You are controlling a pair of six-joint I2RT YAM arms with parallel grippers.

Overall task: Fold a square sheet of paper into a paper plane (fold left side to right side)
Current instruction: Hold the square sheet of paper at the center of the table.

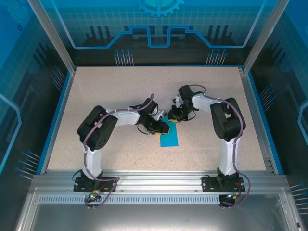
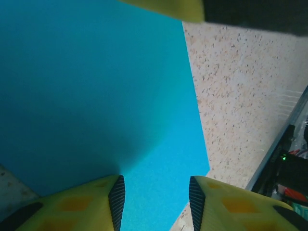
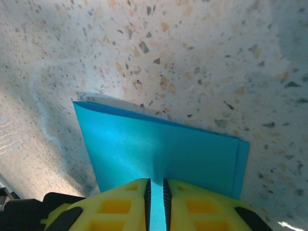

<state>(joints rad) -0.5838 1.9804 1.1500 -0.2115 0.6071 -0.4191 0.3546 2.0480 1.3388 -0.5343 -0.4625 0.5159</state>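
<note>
The square sheet of paper [image 1: 169, 138] lies flat on the speckled table as a narrow bright cyan rectangle, folded in half with its layered edges showing in the right wrist view [image 3: 159, 149]. My left gripper [image 1: 162, 128] hovers over its upper left part. Its yellow fingers stand open in the left wrist view, where the left gripper [image 2: 156, 185] has only flat paper [image 2: 96, 96] beneath the gap. My right gripper [image 1: 174, 115] is at the paper's far end. Seen from the right wrist, the right gripper [image 3: 155, 185] has its tips down on the paper, jaws a thin slit apart.
The speckled table [image 1: 120, 91] has a blue rim [image 1: 55, 120] and aluminium posts at the sides. An aluminium rail [image 1: 154, 180] carries both arm bases at the near edge. A yellow finger of the right gripper [image 2: 163, 7] crosses the top of the left wrist view.
</note>
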